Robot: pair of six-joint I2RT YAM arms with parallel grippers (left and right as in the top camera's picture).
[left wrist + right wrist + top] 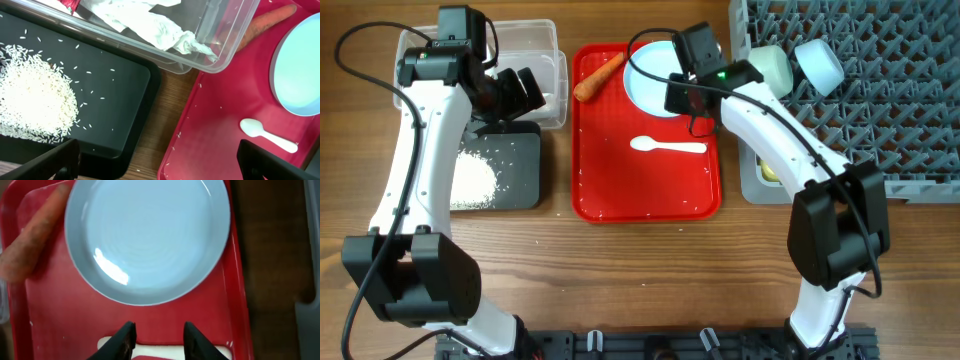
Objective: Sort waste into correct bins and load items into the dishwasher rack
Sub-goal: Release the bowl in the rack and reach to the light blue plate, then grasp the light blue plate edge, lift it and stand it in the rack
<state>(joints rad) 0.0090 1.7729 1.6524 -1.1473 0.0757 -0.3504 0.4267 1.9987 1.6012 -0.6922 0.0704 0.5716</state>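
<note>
The orange carrot [598, 77] and the pale blue plate [650, 80] lie at the back of the red tray [645, 195], with the white spoon [667, 146] in front of them. My right gripper [695, 120] is closing and empty just above the spoon [165, 352], below the plate [150, 235]. My left gripper [520, 90] is wide open and empty [157, 167] over the gap between the black tray [115, 105] and the red tray. The rice [35, 102] lies in the black tray. The tissue [150, 22] and the red wrapper [67, 4] are in the clear tub [535, 40].
The grey rack [890, 110] at the right holds the mint-green bowl [770, 68] and the light blue bowl [818, 62]. A yellow cup [770, 172] shows partly behind my right arm. Stray rice grains dot the red tray. No brown lump shows.
</note>
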